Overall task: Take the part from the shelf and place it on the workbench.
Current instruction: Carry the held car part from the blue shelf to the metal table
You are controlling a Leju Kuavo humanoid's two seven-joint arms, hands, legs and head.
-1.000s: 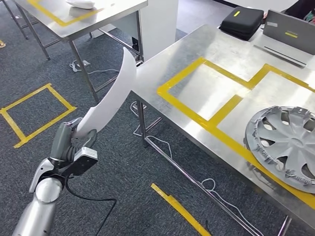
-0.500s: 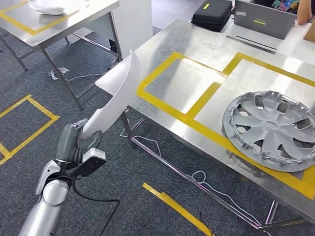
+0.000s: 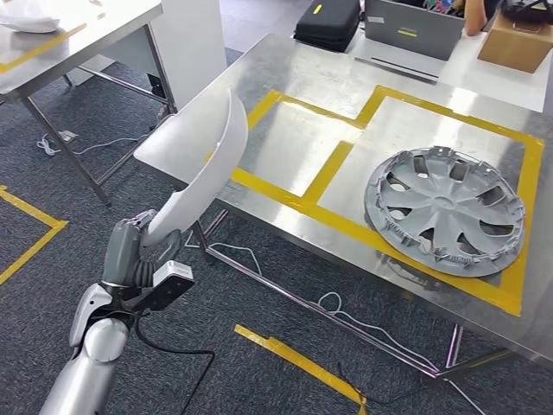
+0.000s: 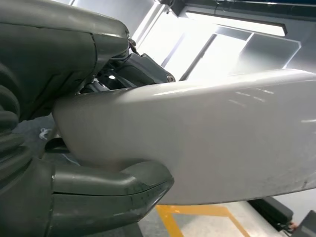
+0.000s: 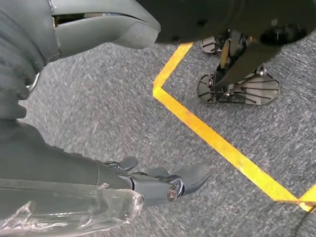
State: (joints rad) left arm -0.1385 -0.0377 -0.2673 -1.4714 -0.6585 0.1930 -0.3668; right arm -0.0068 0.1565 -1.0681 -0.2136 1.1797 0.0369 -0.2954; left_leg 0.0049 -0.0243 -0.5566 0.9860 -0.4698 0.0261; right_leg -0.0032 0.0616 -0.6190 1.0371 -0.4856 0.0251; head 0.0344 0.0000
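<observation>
Since a second ago your whole head view has swung, so the steel table (image 3: pixel 313 78) now sits more to the centre and left of the frame; that is the camera turning, not the things moving. Your left hand (image 3: pixel 134 255) holds the white part (image 3: pixel 199 169) at lower left, fingers (image 4: pixel 111 197) closed around its narrow end, thumb on one side and the darker fingers on the other. The part curves up and to the right, and its broad upper end now overlaps the table's near corner in the picture; you cannot tell whether it touches.

On the table, yellow tape (image 3: pixel 339 160) marks out boxes. The left box lies bare beside the part's tip. The right box holds a grey wheel cover (image 3: pixel 443 207), lying flat. At the upper edge sit a black case (image 3: pixel 329 22), a grey laptop (image 3: pixel 410 30) and a cardboard box (image 3: pixel 518 43). A second table (image 3: pixel 78 30) stands at upper left.

Your right hand (image 5: pixel 123 182) hangs over grey carpet (image 5: pixel 111 108) crossed by a yellow floor line (image 5: pixel 216 138), fingers apart and holding nothing.
</observation>
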